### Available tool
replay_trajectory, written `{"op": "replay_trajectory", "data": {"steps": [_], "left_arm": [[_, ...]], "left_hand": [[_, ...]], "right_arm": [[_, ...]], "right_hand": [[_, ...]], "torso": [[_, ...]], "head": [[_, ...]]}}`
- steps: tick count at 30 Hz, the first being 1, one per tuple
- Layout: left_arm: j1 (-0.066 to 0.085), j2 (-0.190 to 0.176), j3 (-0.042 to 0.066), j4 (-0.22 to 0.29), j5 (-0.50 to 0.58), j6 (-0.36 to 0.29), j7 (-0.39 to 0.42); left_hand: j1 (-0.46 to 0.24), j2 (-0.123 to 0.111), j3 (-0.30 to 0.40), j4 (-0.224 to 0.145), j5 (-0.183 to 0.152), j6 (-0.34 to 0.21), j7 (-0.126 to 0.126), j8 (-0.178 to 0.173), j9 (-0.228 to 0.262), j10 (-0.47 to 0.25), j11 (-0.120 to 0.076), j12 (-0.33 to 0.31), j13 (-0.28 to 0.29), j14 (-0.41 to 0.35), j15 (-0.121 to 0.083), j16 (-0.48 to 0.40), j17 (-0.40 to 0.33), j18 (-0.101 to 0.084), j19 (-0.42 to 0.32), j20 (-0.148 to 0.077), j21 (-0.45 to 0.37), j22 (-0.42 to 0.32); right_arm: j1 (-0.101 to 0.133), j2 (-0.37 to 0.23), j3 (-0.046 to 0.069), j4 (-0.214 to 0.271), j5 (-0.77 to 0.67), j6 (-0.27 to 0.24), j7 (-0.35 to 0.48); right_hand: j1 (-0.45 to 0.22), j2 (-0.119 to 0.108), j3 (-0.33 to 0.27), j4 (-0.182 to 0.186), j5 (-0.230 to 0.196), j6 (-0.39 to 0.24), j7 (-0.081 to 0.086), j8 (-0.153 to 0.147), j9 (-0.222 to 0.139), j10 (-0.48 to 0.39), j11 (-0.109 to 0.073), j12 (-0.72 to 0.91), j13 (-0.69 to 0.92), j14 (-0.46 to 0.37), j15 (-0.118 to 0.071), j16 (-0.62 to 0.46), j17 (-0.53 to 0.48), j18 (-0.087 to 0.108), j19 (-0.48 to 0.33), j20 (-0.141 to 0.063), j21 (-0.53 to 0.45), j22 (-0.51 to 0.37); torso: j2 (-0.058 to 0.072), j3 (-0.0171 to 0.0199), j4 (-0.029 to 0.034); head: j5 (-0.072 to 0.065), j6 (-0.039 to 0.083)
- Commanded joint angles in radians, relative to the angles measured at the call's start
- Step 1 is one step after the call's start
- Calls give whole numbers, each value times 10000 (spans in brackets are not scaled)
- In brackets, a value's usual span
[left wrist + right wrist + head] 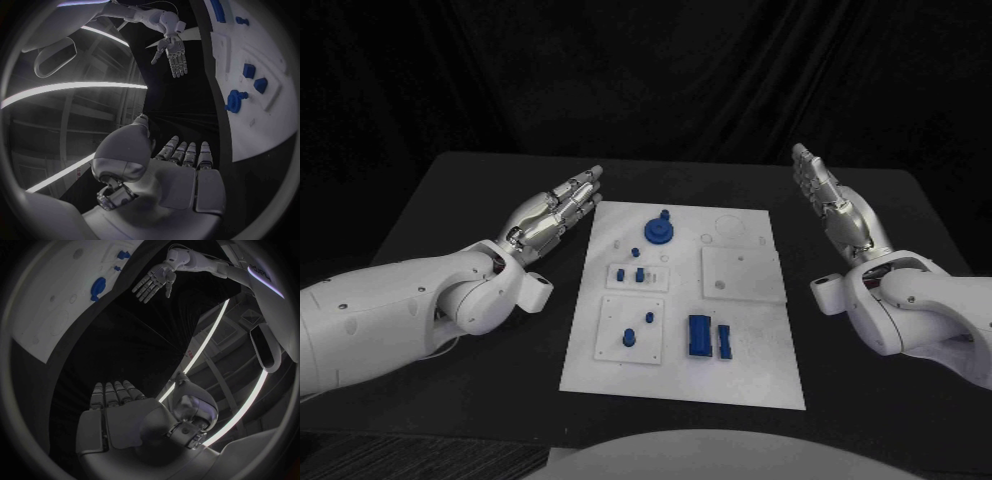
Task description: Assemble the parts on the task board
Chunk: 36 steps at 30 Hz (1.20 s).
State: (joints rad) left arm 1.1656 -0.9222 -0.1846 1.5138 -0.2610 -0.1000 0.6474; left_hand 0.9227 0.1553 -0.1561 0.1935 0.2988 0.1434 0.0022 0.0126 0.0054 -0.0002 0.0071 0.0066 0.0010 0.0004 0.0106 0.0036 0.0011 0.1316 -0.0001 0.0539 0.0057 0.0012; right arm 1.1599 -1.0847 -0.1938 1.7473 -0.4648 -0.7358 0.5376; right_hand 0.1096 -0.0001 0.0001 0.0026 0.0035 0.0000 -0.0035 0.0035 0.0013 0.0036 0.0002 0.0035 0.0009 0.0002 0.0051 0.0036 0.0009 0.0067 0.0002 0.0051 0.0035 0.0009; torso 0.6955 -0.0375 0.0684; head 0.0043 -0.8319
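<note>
Board (750,300) lies between both hands' fingers, its long axis running away from the robot, blue parts (708,336) on it. Left hand (557,216) is flat, fingers straight and apart, holding nothing, tips beside the board's far corner. Right hand (835,208) mirrors it, likewise spread and holding nothing. No writing is readable.

Task board (740,330) matt white plastic; parts (700,335) smooth blue plastic; table (473,190) matt black.

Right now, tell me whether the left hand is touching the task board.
Apart. The head view shows the left hand open beside the task board, with a strip of black table between its fingers and the board's edge.
</note>
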Motion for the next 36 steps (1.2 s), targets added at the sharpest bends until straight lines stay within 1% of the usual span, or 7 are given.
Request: {"op": "replay_trajectory", "data": {"steps": [1, 8, 10, 11, 12, 16, 36], "left_arm": [[-121, 168, 184, 94, 523, -1250, -169], [-578, 721, 917, 301, 1444, -3654, -657], [-698, 866, 1109, 355, 1686, -4286, -785], [-754, 934, 1199, 380, 1798, -4580, -844], [-806, 997, 1283, 404, 1904, -4856, -900], [-1000, 1233, 1595, 491, 2296, -5879, -1108], [-1156, 1422, 1846, 562, 2610, -6700, -1274]], "left_hand": [[-2865, -482, 487, -599, -927, -452, -22, -126, -54, 2, -71, -66, -10, -4, -106, -36, -11, -451, 1, -539, -57, -12], [-4537, -759, 785, -935, -1470, -698, -22, -126, -54, 2, -71, -66, -10, -4, -106, -36, -11, -569, 1, -539, -57, -12], [-4919, -825, 856, -1006, -1592, -729, -22, -126, -54, 2, -71, -66, -10, -4, -106, -36, -11, -569, 1, -539, -57, -12], [-5084, -850, 1561, -1040, -1648, -1434, -22, -126, -54, 2, -71, -66, -10, -4, -106, -36, -11, -1316, 1, -539, -57, -12], [-5247, -1553, 1561, -1086, -1697, -1434, -22, -126, -54, 2, -71, -66, -10, -4, -106, -36, -11, -1316, 1, -539, -57, -12], [-5900, -1553, 1561, -1935, -1911, -1434, -22, -126, -54, 2, -71, -66, -10, -4, -106, -36, -11, -1316, 1, -539, -57, -12], [-7731, -1553, 1561, -1935, -2988, -1434, -22, -126, -54, 2, -71, -66, -10, -4, -106, -36, -11, -1316, 1, -539, -57, -12]], "right_arm": [[-182, 451, 262, -285, 1213, -121, -82], [-766, 2105, 1329, -1233, 3401, -262, -142], [-874, 2412, 1528, -1410, 3808, -288, -153], [-920, 2541, 1611, -1483, 3978, -299, -158], [-960, 2655, 1684, -1548, 4129, -309, -162], [-1080, 2993, 1903, -1743, 4576, -338, -174], [-1099, 3047, 1938, -1773, 4648, -342, -176]], "right_hand": [[-366, 1, -1, -26, -35, 0, 35, -35, -13, -36, -2, -35, -9, -2, -51, -36, -9, -67, -2, -51, -35, -9], [-1096, 1, -1, -26, -35, 0, 35, -35, -13, -36, -2, -35, -9, -2, -51, -36, -9, -67, -2, -51, -35, -9], [-1096, 1, -1, -26, -35, 0, 35, -35, -13, -36, -2, -35, -9, -2, -51, -36, -9, -67, -2, -51, -35, -9], [-1096, 1, -1, -26, -35, 0, 35, -35, -13, -36, -2, -35, -9, -2, -51, -36, -9, -67, -2, -51, -35, -9], [-1096, 1, -1, -26, -35, 0, 35, -35, -13, -36, -2, -35, -9, -2, -51, -36, -9, -67, -2, -51, -35, -9], [-1096, 1, -1, -26, -35, 0, 35, -35, -13, -36, -2, -35, -9, -2, -51, -36, -9, -67, -2, -51, -35, -9], [-1096, 1, -1, -26, -35, 0, 35, -35, -13, -36, -2, -35, -9, -2, -51, -36, -9, -67, -2, -51, -35, -9]], "torso": [[-340, 87, -155], [-1046, 260, -473], [-1186, 295, -536], [-1245, 309, -563], [-1299, 322, -587], [-1469, 364, -664], [-1513, 375, -684]], "head": [[-12, 426], [-31, 1566], [-34, 1791], [-36, 1887], [-37, 1974], [-42, 2248], [-43, 2319]]}}
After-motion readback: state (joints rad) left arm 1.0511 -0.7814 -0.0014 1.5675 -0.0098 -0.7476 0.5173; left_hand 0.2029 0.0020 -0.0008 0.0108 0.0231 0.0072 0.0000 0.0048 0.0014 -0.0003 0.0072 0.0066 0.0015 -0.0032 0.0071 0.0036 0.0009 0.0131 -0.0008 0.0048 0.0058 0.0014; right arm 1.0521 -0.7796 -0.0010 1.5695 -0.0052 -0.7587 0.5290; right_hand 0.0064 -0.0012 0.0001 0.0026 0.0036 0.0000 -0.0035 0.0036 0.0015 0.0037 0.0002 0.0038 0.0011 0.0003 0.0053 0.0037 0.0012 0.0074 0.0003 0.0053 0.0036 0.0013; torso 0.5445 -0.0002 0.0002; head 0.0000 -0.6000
